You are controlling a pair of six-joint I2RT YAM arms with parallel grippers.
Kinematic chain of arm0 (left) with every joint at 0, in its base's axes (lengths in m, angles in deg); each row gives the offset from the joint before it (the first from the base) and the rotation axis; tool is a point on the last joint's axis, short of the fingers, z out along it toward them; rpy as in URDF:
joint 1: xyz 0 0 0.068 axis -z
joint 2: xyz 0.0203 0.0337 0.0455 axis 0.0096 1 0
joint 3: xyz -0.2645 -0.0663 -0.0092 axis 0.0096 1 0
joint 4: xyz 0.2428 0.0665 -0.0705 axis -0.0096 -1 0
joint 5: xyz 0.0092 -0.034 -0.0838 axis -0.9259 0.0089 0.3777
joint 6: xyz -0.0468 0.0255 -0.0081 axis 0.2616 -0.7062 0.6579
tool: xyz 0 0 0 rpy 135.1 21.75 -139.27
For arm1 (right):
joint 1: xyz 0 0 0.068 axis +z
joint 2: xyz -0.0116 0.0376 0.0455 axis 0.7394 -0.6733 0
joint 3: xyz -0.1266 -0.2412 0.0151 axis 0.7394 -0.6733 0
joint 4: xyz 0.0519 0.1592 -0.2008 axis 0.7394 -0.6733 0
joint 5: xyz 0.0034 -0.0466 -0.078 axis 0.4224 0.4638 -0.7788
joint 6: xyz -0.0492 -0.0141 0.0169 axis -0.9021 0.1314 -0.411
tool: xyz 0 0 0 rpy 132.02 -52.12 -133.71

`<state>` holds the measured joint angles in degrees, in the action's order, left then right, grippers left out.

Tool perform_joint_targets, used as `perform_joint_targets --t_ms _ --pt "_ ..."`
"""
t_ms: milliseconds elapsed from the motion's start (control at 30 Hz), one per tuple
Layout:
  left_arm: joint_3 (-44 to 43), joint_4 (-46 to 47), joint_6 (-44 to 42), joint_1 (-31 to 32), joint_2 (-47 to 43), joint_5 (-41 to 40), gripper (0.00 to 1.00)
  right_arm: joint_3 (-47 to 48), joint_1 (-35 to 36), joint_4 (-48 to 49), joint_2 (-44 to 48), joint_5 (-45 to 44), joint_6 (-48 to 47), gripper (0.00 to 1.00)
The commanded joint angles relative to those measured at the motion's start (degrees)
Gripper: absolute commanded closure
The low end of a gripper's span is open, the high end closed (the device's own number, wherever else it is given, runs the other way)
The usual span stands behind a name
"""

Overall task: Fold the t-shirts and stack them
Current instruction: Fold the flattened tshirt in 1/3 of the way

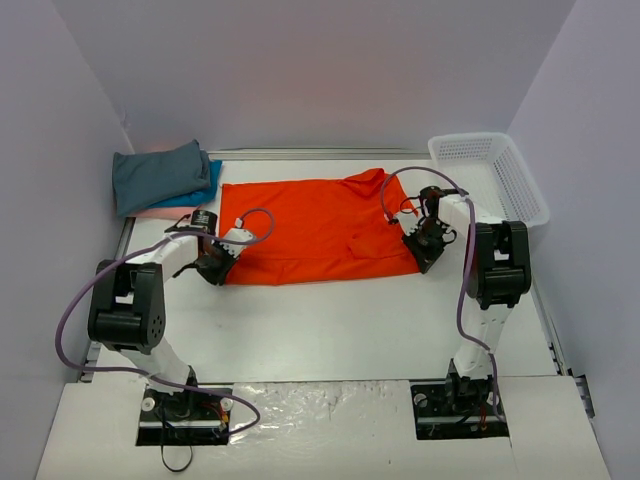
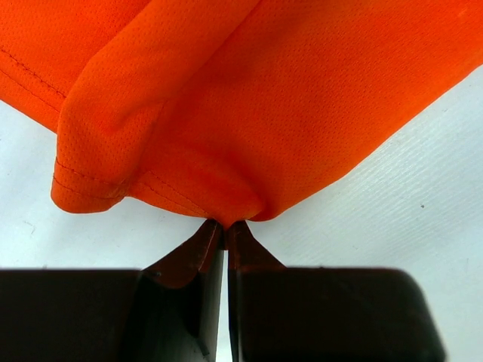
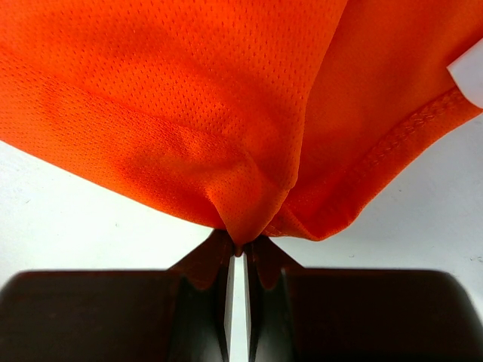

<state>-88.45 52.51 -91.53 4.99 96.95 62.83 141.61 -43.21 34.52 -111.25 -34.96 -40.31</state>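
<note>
The bright orange t-shirt (image 1: 315,230) lies spread across the middle of the table, partly folded. My left gripper (image 1: 222,266) is shut on its near left corner; the left wrist view shows the orange cloth (image 2: 249,113) pinched at my fingertips (image 2: 225,226). My right gripper (image 1: 425,245) is shut on its near right corner; the right wrist view shows the orange cloth (image 3: 226,113) bunched between my fingertips (image 3: 240,247). A folded dark grey-teal t-shirt (image 1: 155,175) lies on a bright blue one (image 1: 205,190) and a pale pink one (image 1: 160,211) at the far left.
A white plastic mesh basket (image 1: 490,175) stands at the far right, just behind my right arm. White walls close in the table on the left, back and right. The white table surface (image 1: 330,320) lies between the shirt and the arm bases.
</note>
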Motion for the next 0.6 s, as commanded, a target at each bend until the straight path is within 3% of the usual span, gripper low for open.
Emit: perform_joint_targets --t_ms 0,233,433,567 --pt "-1.4 -1.5 -0.8 -0.3 0.5 -1.0 0.98 -1.8 -0.3 -2.0 0.0 0.9 0.2 1.0" --pt "-6.9 -11.9 -2.8 -0.4 -7.7 1.5 0.98 -3.0 -0.3 -4.7 11.3 2.0 1.2 1.0" --pt "-10.8 -20.3 -1.6 -0.4 -20.6 5.1 0.98 -3.6 -0.3 -10.4 27.0 5.5 1.4 1.0" --pt "-18.0 -24.8 -0.9 -0.4 -27.9 5.4 0.98 -0.2 -0.3 -16.0 36.2 6.5 1.3 1.0"
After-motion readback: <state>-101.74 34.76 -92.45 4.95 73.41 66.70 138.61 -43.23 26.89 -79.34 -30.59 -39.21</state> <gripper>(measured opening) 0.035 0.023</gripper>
